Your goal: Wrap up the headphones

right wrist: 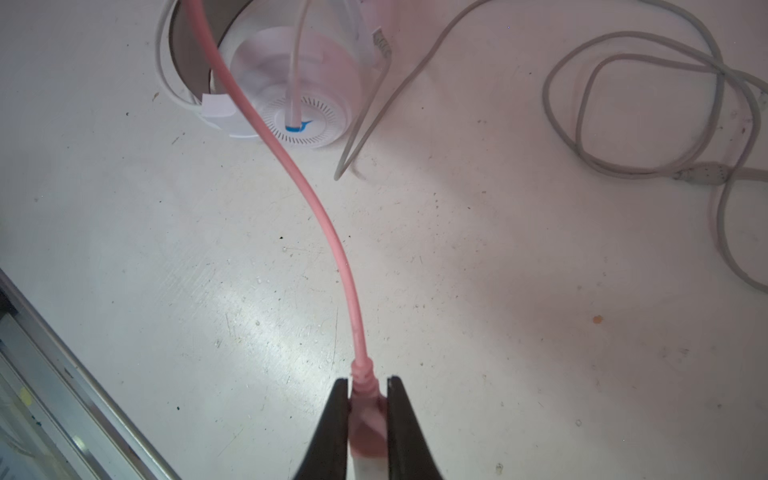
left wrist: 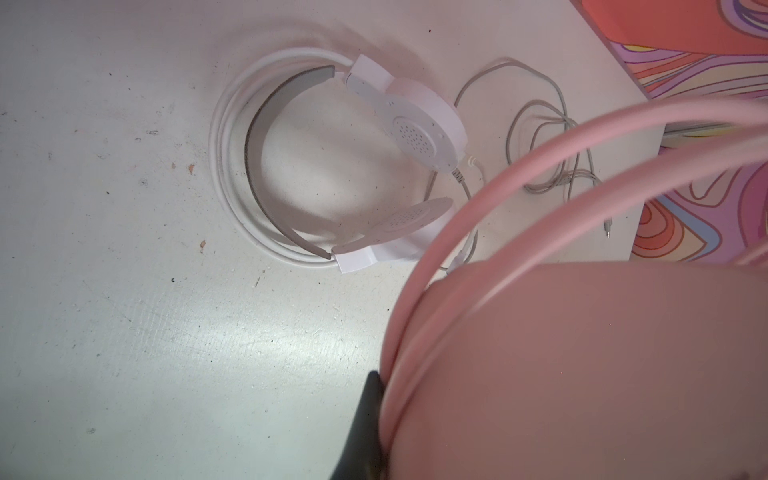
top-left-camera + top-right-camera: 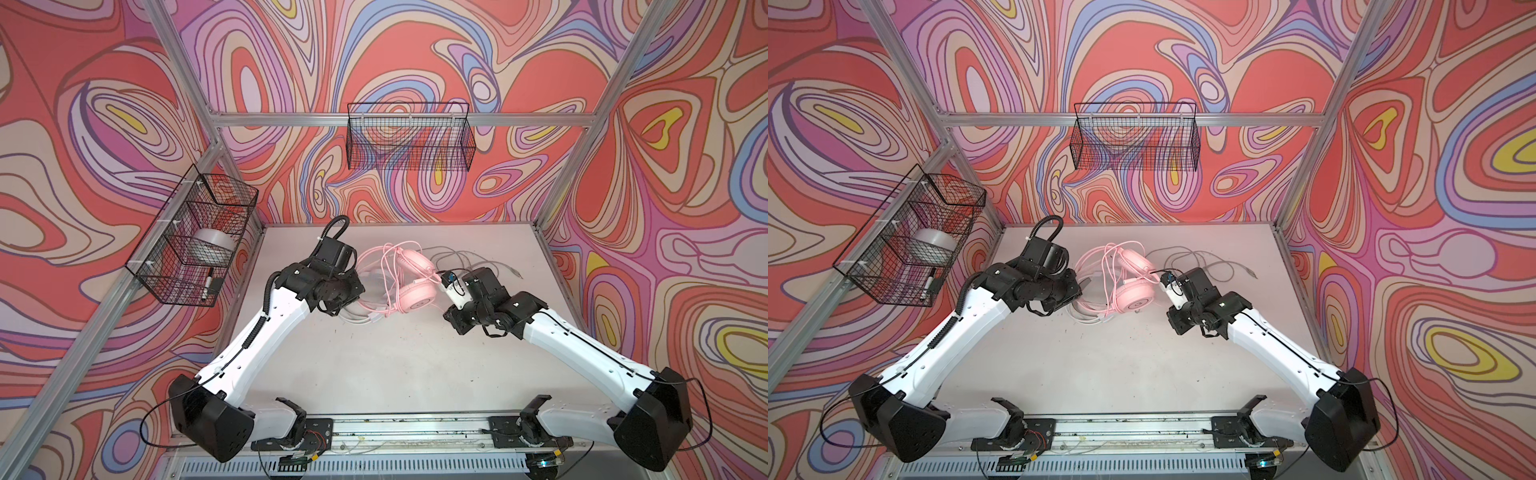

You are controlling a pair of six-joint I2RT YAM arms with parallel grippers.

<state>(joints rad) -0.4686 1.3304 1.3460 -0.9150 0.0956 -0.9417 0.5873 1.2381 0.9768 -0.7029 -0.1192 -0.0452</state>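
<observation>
between the right fingers (image 1: pixel 332 424) sits the pink cable plug (image 1: pixel 365 386), pinched; left fingers (image 2: pixel 365 419) clamp the pink headset (image 2: pixel 582 365): wind snugly, without slack.

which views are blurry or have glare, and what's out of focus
Left wrist view: the pink headset looms close and blurred, the white headset sharp; right wrist view: a glare patch on the table; both top views: sharp, evenly lit.
</observation>
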